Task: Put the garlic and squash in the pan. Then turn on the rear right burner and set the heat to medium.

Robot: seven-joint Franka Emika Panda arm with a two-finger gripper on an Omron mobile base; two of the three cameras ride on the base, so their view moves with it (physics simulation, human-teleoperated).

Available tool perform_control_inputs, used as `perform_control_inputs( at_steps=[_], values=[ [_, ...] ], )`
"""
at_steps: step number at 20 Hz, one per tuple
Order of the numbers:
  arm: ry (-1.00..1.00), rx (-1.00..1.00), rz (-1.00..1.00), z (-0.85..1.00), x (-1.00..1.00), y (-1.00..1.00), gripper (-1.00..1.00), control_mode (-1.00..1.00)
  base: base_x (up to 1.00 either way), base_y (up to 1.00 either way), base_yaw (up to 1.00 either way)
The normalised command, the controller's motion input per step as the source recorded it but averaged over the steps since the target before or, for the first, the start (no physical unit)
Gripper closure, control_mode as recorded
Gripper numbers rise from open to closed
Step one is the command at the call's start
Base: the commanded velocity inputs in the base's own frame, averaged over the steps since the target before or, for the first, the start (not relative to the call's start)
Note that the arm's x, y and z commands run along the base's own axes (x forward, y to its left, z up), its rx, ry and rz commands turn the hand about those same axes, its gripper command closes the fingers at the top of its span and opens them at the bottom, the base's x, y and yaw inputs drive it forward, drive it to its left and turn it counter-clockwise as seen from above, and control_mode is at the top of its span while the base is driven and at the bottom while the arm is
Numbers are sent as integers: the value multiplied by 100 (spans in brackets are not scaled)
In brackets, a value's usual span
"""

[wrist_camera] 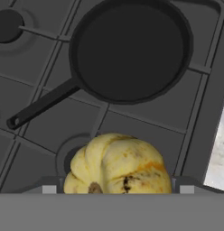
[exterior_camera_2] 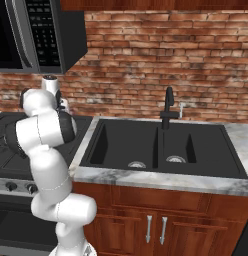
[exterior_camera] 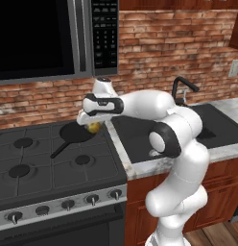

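The claw (exterior_camera: 92,126) is gripping the squash (wrist_camera: 117,164), its jaws standing wide on either side of the ribbed yellow body. In the hand view the squash is filling the space between the two fingertips, its brown stem end and a dark blemish facing the camera. In the left base view the squash (exterior_camera: 94,127) is showing as a yellow patch under the white hand, hanging above the stove near the right rim of the pan (exterior_camera: 77,132).

The pan (wrist_camera: 131,49) is sitting on the grates at the back right of the stove (exterior_camera: 39,158), its inside looking bare and black and its long handle (wrist_camera: 41,104) reaching out over the grates toward the stove's middle. Its body is covering the rear right burner, so the cap cannot be made out. A second burner cap is peeking out just under the squash in the hand view, partly hidden.

Further out, a row of knobs (exterior_camera: 68,204) is running along the stove's front edge. A microwave (exterior_camera: 49,38) is hanging above; its keypad is carrying small pale markings too blurred to read. To the right, a marble counter (exterior_camera_2: 161,181) is holding a black double sink (exterior_camera_2: 161,147) with a dark faucet (exterior_camera_2: 169,107), backed by a brick wall (exterior_camera_2: 171,65). No brand names or legible labels can be made out.
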Motion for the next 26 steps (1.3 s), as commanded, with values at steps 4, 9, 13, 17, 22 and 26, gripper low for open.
perform_control_inputs(
  at_steps=[4,9,13,17,22,26],
  values=[
    [0,0,0,-3,22,12,100,-100,0,0,0],
    [0,-1,0,-16,32,7,100,-100,0,0,0],
    [0,-2,0,-22,35,5,100,-100,0,0,0],
    [2,0,0,-20,22,7,100,-100,0,0,0],
    [5,0,0,-18,16,11,100,-100,0,0,0],
    [5,-1,0,-17,22,15,100,-100,0,0,0]
  ],
)
